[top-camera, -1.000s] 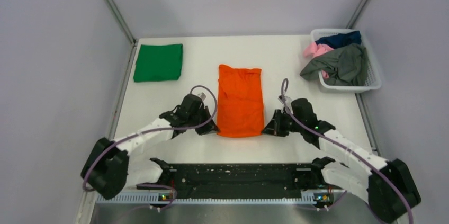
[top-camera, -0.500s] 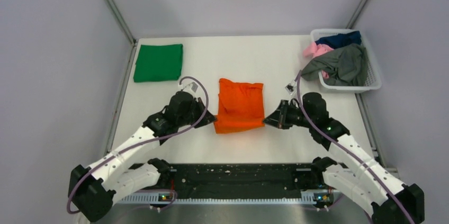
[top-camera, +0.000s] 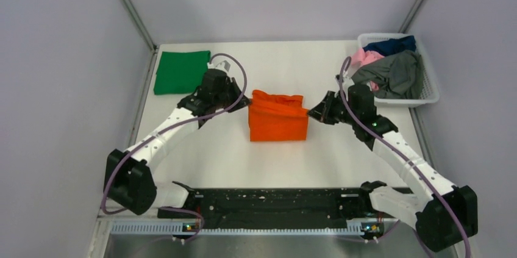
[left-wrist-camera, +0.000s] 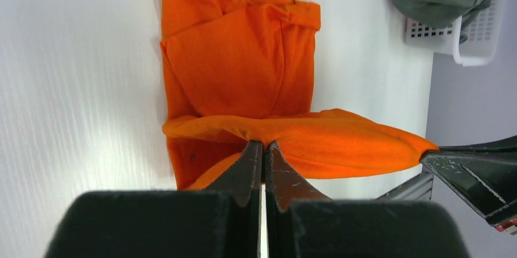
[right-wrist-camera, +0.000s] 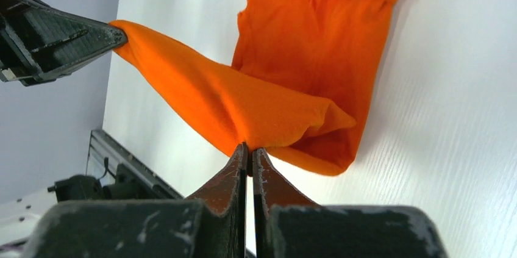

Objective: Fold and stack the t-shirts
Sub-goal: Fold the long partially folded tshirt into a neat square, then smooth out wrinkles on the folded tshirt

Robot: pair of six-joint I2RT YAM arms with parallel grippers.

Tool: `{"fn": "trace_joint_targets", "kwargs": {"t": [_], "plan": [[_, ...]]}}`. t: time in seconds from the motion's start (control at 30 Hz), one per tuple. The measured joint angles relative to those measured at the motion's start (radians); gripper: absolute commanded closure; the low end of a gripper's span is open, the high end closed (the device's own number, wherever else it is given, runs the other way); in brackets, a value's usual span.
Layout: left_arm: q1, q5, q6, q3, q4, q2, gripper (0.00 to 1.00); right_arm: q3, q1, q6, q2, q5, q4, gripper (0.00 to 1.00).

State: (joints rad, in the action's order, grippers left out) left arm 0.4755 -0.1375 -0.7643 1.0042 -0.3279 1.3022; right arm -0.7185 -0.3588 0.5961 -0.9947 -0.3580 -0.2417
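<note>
The orange t-shirt (top-camera: 277, 121) lies mid-table, its near edge lifted and carried over its far half. My left gripper (top-camera: 246, 103) is shut on the shirt's left corner (left-wrist-camera: 256, 133). My right gripper (top-camera: 311, 111) is shut on the right corner (right-wrist-camera: 262, 130). The held hem stretches taut between both grippers above the lower layer (left-wrist-camera: 238, 63), which also shows in the right wrist view (right-wrist-camera: 317, 32). A folded green t-shirt (top-camera: 181, 71) lies at the far left. Grey (top-camera: 393, 74), pink (top-camera: 363, 57) and navy (top-camera: 390, 44) t-shirts sit crumpled in the basket.
The white lattice basket (top-camera: 430, 90) stands at the far right corner and shows in the left wrist view (left-wrist-camera: 469, 32). Metal frame posts rise at the back corners. A black rail (top-camera: 274, 203) runs along the near edge between the arm bases.
Both grippers have carried the orange shirt's near hem away from me over its far half, so the shirt now looks about half as long. Both arms have stretched out toward the back.
</note>
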Motion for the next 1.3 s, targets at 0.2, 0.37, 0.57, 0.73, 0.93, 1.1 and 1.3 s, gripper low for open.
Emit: {"fn": "trace_joint_targets", "kwargs": {"t": [0.2, 0.37, 0.57, 0.73, 0.93, 1.1, 1.3], "plan": [[-0.063, -0.053, 0.027, 0.102, 0.023, 0.145, 1.0, -0.068, 0.031, -0.013, -0.136, 0.021, 0.074, 1.0], [-0.106, -0.1, 0.038, 0.192, 0.023, 0.277, 1.0, -0.109, 0.046, -0.018, -0.254, 0.023, 0.138, 1.0], [-0.147, -0.154, 0.045, 0.283, 0.032, 0.437, 1.0, -0.164, 0.061, -0.021, -0.403, 0.029, 0.213, 1.0], [-0.159, -0.175, 0.061, 0.381, 0.009, 0.558, 1.0, -0.195, 0.063, -0.029, -0.509, 0.055, 0.26, 1.0], [-0.168, -0.195, 0.069, 0.495, 0.003, 0.686, 0.87, -0.253, 0.067, -0.04, -0.636, 0.089, 0.301, 0.83], [-0.169, -0.179, 0.086, 0.542, -0.031, 0.738, 0.03, -0.315, 0.069, -0.065, -0.719, 0.11, 0.301, 0.32], [-0.167, -0.115, 0.077, 0.552, -0.059, 0.701, 0.01, -0.387, 0.074, -0.104, -0.741, 0.122, 0.284, 0.01]]}}
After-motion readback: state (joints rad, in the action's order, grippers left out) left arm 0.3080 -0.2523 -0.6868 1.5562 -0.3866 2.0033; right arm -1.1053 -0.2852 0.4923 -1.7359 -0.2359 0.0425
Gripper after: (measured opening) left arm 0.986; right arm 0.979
